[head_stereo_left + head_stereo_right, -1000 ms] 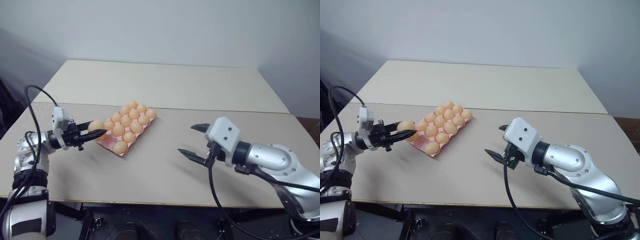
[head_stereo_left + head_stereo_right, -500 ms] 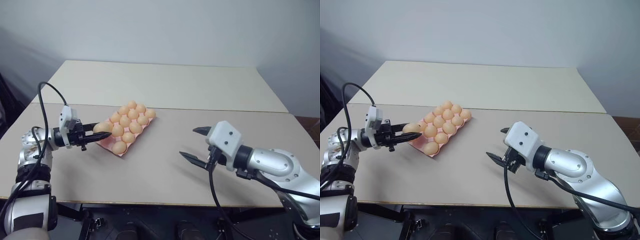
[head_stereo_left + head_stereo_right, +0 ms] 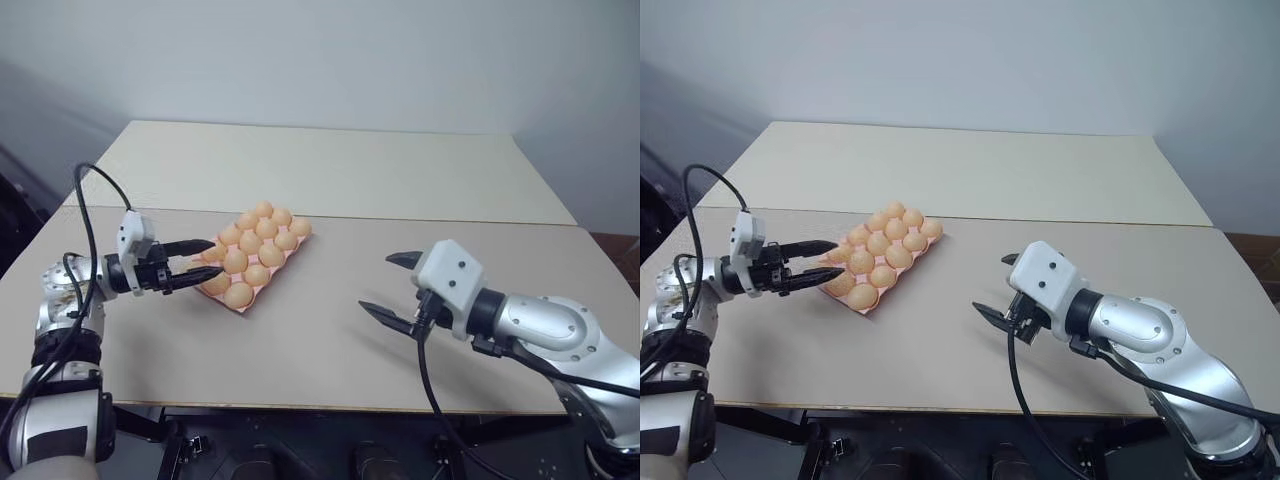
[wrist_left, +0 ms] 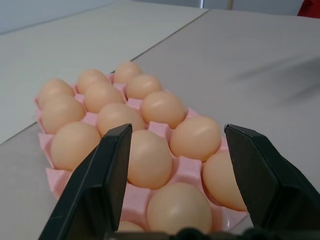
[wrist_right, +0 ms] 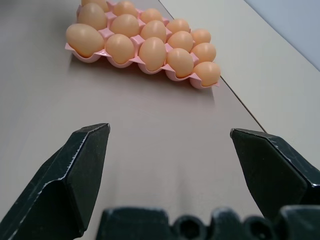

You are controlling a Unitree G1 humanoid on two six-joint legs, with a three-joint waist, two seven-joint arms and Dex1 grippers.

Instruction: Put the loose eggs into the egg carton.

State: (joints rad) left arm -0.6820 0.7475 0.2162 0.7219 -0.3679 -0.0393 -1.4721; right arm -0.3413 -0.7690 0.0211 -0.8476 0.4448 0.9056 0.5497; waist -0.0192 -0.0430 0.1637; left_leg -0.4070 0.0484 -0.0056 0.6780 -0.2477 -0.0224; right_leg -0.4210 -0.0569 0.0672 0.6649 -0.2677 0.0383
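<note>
Where eggs [image 4: 148,157] fill the carton [image 3: 232,299], both grippers agape (left [image 3: 207,263] astride, right [image 3: 388,283] well apart).

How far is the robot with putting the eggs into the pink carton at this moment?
It looks nearly done. The egg carton appears full of eggs, and I see no egg lying on the table. The left gripper is open at the carton's near corner, holding nothing. The right gripper hangs open and empty, apart from the carton.
</note>
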